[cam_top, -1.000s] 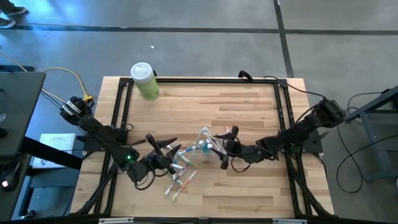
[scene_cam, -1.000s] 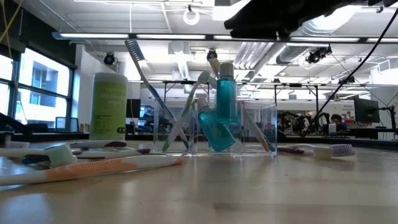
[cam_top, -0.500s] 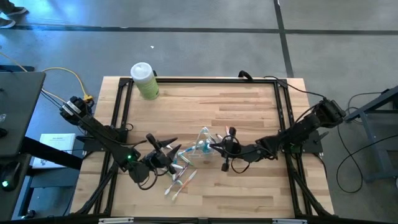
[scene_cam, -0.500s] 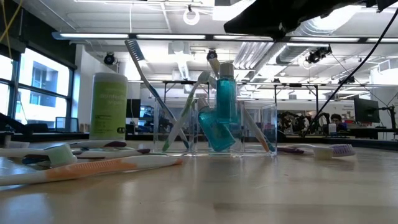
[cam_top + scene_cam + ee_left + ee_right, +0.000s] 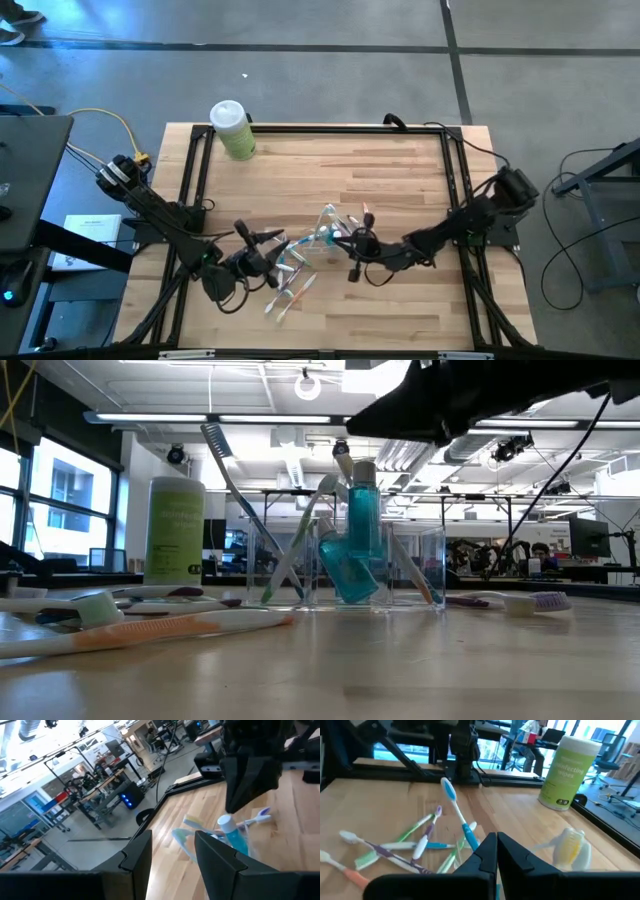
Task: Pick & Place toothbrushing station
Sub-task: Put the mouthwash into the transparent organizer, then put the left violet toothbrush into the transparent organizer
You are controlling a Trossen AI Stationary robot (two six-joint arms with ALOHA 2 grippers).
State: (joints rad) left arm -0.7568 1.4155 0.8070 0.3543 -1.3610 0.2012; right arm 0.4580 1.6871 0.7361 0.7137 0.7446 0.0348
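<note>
Wood tabletop (image 5: 390,180), black frame; office w/ desks behind.

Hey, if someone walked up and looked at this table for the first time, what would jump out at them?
Probably the small clear plastic cup mid-table, crammed with slim toothbrushes and teal white-capped tubes, between the two dark arms. The right pincer is shut beside it and the left pincer sits over loose white, pink and green toothbrushes scattered at the front. A tall pale-green white-capped canister stands alone at the far left corner.
</note>
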